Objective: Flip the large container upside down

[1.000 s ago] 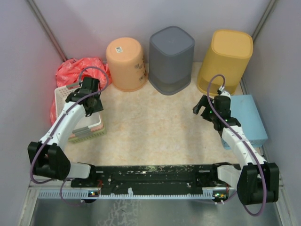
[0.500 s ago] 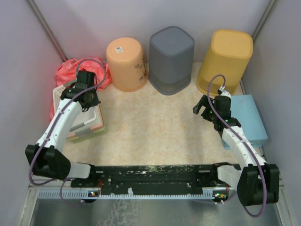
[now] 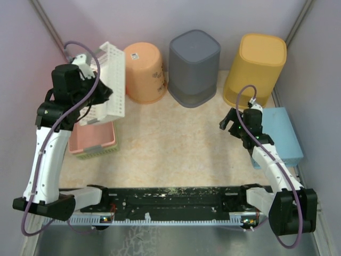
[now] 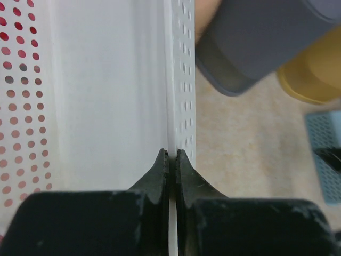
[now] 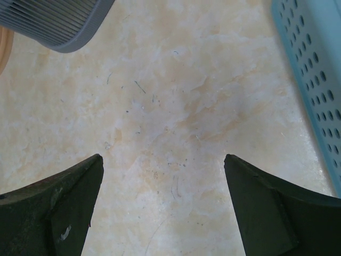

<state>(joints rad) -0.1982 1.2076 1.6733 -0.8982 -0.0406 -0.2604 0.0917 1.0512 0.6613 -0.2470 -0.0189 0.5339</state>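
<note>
Left claw [image 4: 170, 154] pinched on thin perforated white plastic basket [image 3: 113, 80] wall, right claw [image 5: 162, 160] spread wide, empty

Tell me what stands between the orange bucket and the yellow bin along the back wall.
The grey bin stands between the orange bucket and the yellow bin. The top external view shows all three in a row.

Beige marbled desk [image 3: 176, 149]. At far edge stand, left to right: orange bucket [image 3: 143, 72], grey bin [image 3: 193, 66], yellow bin [image 3: 257, 69], all w/ closed end up. Right side: blue perforated basket [image 3: 282, 133]. Left side: green basket [image 3: 98, 153] w/ pink basket [image 3: 93, 138] nested in it.
</note>
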